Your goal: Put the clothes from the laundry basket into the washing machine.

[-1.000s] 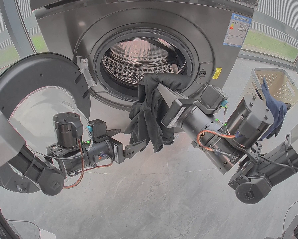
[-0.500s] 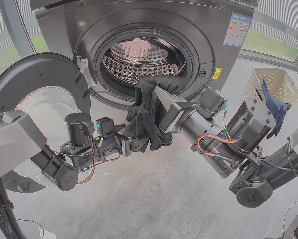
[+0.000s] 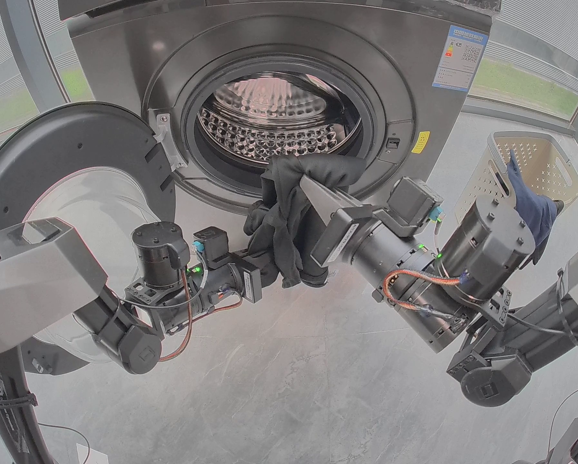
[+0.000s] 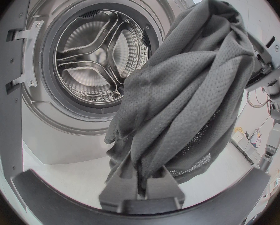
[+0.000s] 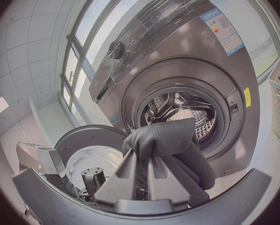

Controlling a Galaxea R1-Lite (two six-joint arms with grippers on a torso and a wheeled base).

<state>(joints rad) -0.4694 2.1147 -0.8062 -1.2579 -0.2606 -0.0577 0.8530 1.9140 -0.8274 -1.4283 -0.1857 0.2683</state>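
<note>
The washing machine (image 3: 269,33) stood with its round door (image 3: 76,149) swung fully open to the robot's left, and the shiny steel drum (image 3: 269,117) was visible inside. A dark grey garment (image 3: 289,214) hung in front of the opening. Its upper fold was at the lower rim of the opening, and the rest of it dropped down above the floor (image 3: 269,375); it was not inside the drum.

The right end effector (image 5: 142,158) was pinching the upper fold of the dark grey garment. Its two fingers were pressed together with the cloth between them, and it pointed toward the opening. The left end effector (image 4: 142,172) was lower, on the door side. It was pinching the lower hanging part of the same garment, its fingers closed on a thin fold of the cloth. In this way the garment was held between the two arms, bunched and twisted.

The laundry basket (image 3: 540,156), pale and with many small holes, stood on the floor at the robot's right, well apart from the machine's opening. A blue garment (image 3: 534,211) was draped over its near rim, partly hanging outside the basket.
</note>
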